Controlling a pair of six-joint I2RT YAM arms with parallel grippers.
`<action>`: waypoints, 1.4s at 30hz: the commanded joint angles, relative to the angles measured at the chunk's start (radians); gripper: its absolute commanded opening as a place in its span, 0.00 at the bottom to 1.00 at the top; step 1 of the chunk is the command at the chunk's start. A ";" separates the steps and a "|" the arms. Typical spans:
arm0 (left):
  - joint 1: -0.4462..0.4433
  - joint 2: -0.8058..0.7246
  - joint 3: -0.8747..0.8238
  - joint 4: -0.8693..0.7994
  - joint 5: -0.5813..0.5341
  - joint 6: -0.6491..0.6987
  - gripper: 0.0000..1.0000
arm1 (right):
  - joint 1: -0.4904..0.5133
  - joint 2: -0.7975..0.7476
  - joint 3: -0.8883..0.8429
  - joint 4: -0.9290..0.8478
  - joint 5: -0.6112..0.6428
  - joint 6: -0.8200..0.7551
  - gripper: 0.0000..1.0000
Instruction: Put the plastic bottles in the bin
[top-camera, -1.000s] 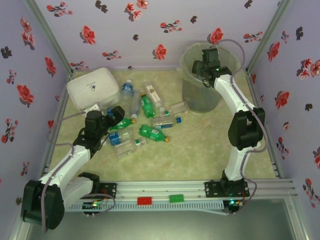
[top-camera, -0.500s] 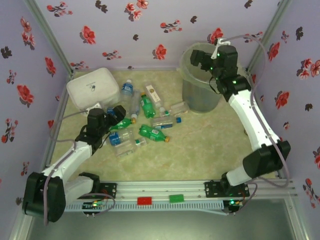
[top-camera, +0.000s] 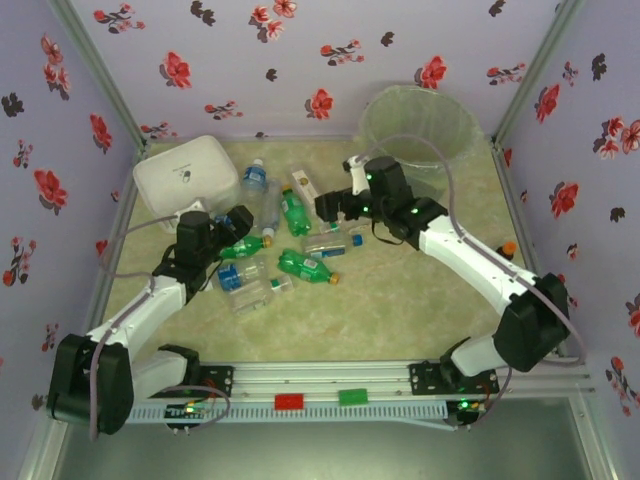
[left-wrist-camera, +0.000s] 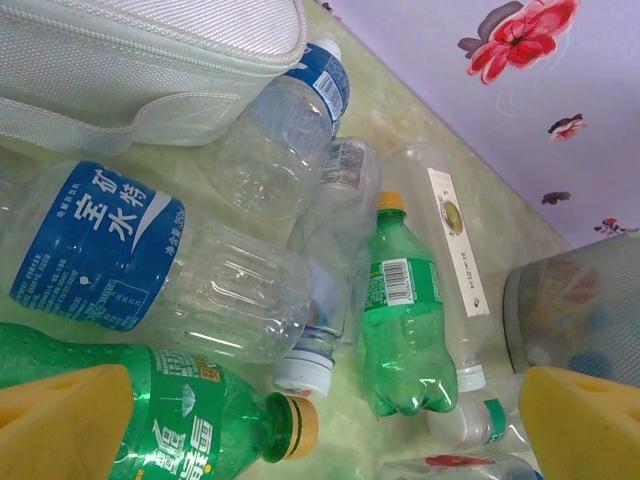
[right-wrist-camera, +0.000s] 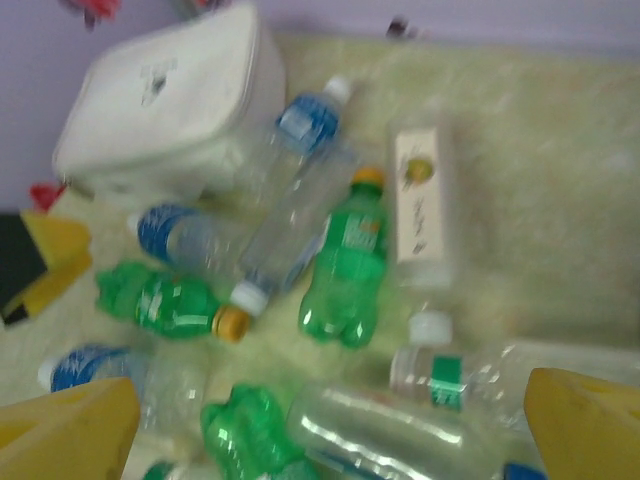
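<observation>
Plastic bottles (top-camera: 303, 266) heaped mid-table, bin (top-camera: 400, 150) far right; left gripper (top-camera: 238, 221) and right gripper (top-camera: 328, 207) spread, empty, over heap

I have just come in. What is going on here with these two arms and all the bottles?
Two robot arms are set to move the plastic bottles from the table into the bin at the far right. At this moment neither holds anything: the left fingers and the right fingers stand open above the pile, on opposite sides. Many bottles lie loose near the white box, and a green bottle with a yellow cap lies close to the left fingers.
</observation>
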 joint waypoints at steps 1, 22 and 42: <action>-0.003 0.016 0.025 0.025 -0.001 -0.004 1.00 | 0.050 0.048 0.009 -0.105 -0.078 -0.060 1.00; -0.004 -0.004 0.030 0.004 -0.009 0.004 1.00 | 0.264 0.380 0.215 -0.487 0.131 -0.349 0.86; -0.002 -0.074 -0.006 -0.039 -0.049 0.016 1.00 | 0.281 0.565 0.266 -0.421 0.170 -0.358 0.78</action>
